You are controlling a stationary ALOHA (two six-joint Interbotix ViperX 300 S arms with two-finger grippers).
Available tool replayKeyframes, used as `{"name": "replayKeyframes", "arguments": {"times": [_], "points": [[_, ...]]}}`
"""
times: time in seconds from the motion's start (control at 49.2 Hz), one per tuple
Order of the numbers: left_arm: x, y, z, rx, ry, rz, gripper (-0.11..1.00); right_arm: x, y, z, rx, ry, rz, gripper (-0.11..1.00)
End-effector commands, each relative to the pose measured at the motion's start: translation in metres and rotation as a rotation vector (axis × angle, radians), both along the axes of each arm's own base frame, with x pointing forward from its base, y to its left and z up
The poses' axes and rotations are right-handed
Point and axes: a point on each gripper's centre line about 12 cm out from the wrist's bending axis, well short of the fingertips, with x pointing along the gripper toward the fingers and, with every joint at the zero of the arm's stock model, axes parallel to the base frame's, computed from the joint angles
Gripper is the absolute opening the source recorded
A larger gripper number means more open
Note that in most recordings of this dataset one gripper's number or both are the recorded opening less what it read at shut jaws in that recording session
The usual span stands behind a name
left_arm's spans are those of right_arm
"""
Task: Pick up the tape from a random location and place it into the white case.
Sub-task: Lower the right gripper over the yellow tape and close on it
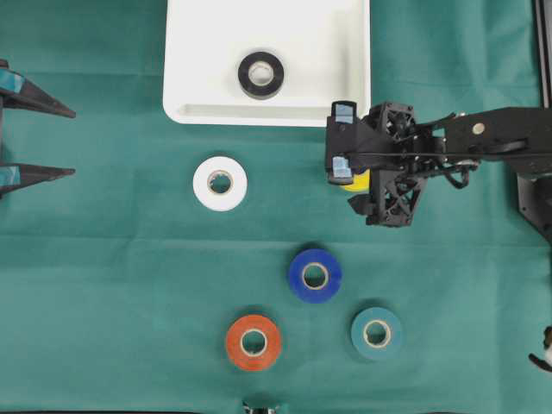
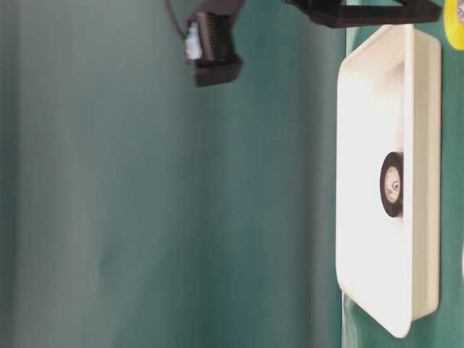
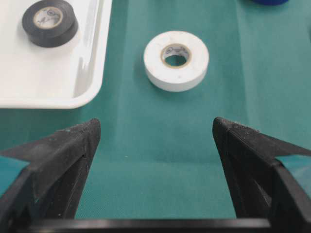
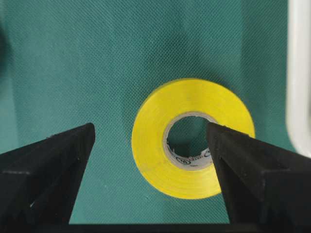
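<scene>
A green woven cloth [image 1: 103,285] covers the table, its fine mesh texture plain in the right wrist view. The white case [image 1: 198,52], a shallow rectangular tray of smooth glossy plastic with rounded corners and a raised rim, lies at the far edge of the cloth, near the middle. A black tape roll [image 1: 260,74] lies flat inside it, toward its centre.

The right gripper [image 1: 342,142] hangs just off the case's near right corner, its black angular jaws spread wide and holding nothing. Under it lies a yellow tape roll [image 4: 192,143], a flat ring with a pale cardboard core; in the right wrist view one jaw tip overlaps the roll's right side while the other stands well off to its left. Whether the jaws touch it cannot be told.

The left gripper [image 1: 39,138] sits at the left edge of the cloth, its two tapered black fingers also wide apart and empty.

A white tape roll [image 1: 220,183], matte and ring-shaped, lies on the cloth near the case's near left corner. Toward the near edge lie a blue tape roll [image 1: 314,275], an orange tape roll [image 1: 253,342] and a teal tape roll [image 1: 376,333], all flat and apart from one another.
</scene>
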Motion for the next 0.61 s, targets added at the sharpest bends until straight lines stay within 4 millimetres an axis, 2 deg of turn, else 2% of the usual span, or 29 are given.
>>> {"name": "replayKeyframes", "arguments": {"times": [0.0,0.59], "points": [[0.003,0.001,0.006,-0.002,-0.015,0.006,0.93,0.002,0.000,-0.002,0.005,-0.014,-0.009,0.89],[0.003,0.001,0.006,-0.002,-0.015,0.006,0.93,-0.003,0.000,-0.034,0.019,-0.006,-0.032,0.89]]}}
